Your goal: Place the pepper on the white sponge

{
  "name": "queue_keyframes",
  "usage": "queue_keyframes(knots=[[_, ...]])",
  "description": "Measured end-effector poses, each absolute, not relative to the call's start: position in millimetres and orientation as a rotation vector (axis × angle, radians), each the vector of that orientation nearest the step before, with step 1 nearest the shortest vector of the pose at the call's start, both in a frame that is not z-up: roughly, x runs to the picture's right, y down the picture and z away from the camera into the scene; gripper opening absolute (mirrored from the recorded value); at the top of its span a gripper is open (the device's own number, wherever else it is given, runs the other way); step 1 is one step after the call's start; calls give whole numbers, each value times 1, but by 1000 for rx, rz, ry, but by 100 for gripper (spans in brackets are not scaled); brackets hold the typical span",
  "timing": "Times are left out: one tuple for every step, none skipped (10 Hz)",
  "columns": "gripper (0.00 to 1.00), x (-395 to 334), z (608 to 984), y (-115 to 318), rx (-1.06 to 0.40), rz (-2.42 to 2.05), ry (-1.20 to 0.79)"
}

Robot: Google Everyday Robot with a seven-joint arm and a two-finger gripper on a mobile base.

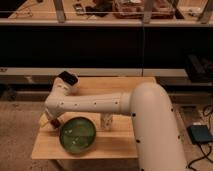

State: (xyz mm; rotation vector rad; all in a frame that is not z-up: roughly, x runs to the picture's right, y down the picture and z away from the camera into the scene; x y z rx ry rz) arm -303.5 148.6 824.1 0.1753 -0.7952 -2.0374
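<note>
My white arm stretches from the lower right across the wooden table (125, 82) to its left side. The gripper (53, 119) hangs low at the table's left edge, just left of the green plate (77, 134). A small dark red shape, the pepper (55, 122), shows right at the gripper's tip, and I cannot make out whether it is held. The white sponge is hidden, with the arm covering much of the table's left half.
An upright white patterned bottle (106, 121) stands just right of the plate, partly under the arm. My arm's black-topped white wrist is above the table's back left corner. Dark shelving runs behind the table. A blue box (200, 134) lies on the floor at right.
</note>
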Motion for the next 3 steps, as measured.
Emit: queue_keyframes(knots=[[80,-300,823,143,184,-1995,-790],[80,-295,821,131,215,-1920,-774],[80,-291,819,123,232,-1883,-763]])
